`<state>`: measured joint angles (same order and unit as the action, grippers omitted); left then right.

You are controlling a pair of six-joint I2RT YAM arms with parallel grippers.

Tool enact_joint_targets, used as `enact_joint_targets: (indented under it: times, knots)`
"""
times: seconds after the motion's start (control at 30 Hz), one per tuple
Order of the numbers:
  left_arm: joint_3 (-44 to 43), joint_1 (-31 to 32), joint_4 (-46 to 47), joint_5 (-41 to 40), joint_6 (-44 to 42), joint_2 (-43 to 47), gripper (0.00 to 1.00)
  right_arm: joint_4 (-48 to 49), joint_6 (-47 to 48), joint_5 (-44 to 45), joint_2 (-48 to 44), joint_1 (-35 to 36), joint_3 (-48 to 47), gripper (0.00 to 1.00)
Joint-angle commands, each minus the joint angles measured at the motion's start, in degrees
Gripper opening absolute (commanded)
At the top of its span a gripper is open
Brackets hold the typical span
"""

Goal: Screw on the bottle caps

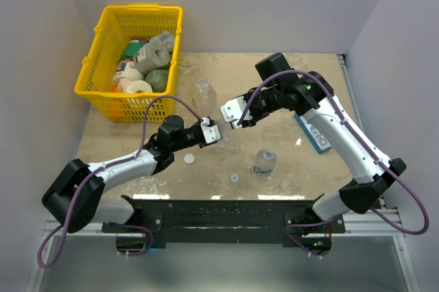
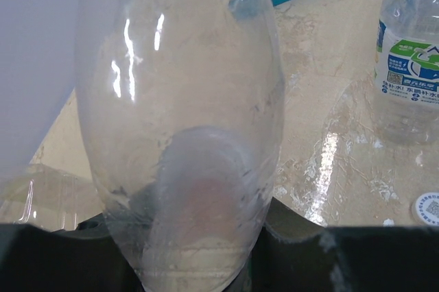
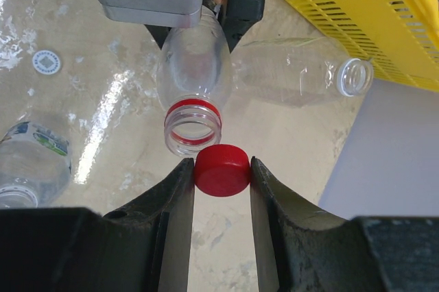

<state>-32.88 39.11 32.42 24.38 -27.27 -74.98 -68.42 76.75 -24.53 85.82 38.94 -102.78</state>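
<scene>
My left gripper point(image 1: 211, 132) is shut on a clear bottle with a red neck ring point(image 3: 192, 79), held off the table with its open mouth facing my right gripper. The bottle fills the left wrist view point(image 2: 185, 100). My right gripper point(image 3: 221, 175) is shut on the red cap point(image 3: 221, 170), just in front of the bottle's mouth and slightly to one side. In the top view the right gripper point(image 1: 235, 112) faces the left one. The blue-labelled bottle point(image 1: 264, 162) stands uncapped. The unlabelled bottle point(image 1: 203, 92) is uncapped too. A white cap point(image 1: 188, 158) and a ring-look cap point(image 1: 234, 177) lie on the table.
A yellow basket point(image 1: 130, 59) full of items stands at the back left. A flat blue-and-white box point(image 1: 312, 133) lies under the right arm. The blue-labelled bottle point(image 2: 408, 52) and a cap point(image 2: 429, 206) show at the right of the left wrist view.
</scene>
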Motion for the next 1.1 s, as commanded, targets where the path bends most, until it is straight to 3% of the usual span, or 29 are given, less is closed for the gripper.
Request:
enact_joint_targets:
  times: [0.0,0.53,1.07]
  knots:
    - [-1.2,1.3,7.7,4.6,-1.8,1.9,0.0,2.3,1.7,-1.0,1.2,0.2,-1.4,0.0]
    - [-1.7,1.3,6.6,2.0,1.7,1.0,0.0,-8.9,6.7,-5.5,1.5,0.9,-4.5,0.0]
    - [-3.2,1.3,6.1,3.4,1.3,-0.1,0.0,-7.1,5.2,-5.7,1.7,2.5,-4.3,0.0]
